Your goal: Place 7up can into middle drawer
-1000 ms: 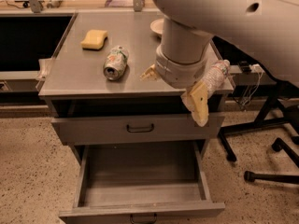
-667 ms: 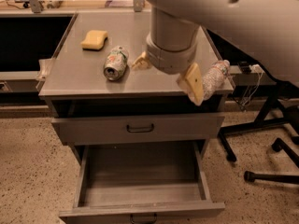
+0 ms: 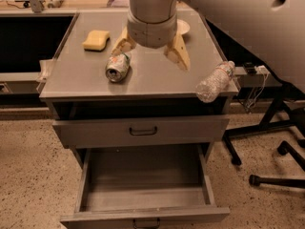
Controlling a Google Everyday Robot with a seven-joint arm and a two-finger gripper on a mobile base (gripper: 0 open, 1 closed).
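The 7up can (image 3: 117, 67) lies on its side on the grey cabinet top (image 3: 152, 80), silver end toward me. My gripper (image 3: 150, 49) hangs over the cabinet top just behind and to the right of the can, open and empty. Its left beige finger (image 3: 123, 44) is right behind the can's far end; its right finger (image 3: 177, 51) is well to the right. The middle drawer (image 3: 143, 173) is pulled out below, with a bare grey inside and its black handle (image 3: 145, 222) at the front edge.
A yellow sponge (image 3: 96, 39) lies at the back left of the top. A clear plastic bottle (image 3: 215, 81) lies at the right front corner. A white dish (image 3: 183, 27) sits behind the arm. The upper drawer (image 3: 143, 130) is shut. Black chair legs (image 3: 267, 142) stand to the right.
My gripper has moved left and back from the cabinet's right front edge to just behind the can. The can, bottle and drawers have not moved.
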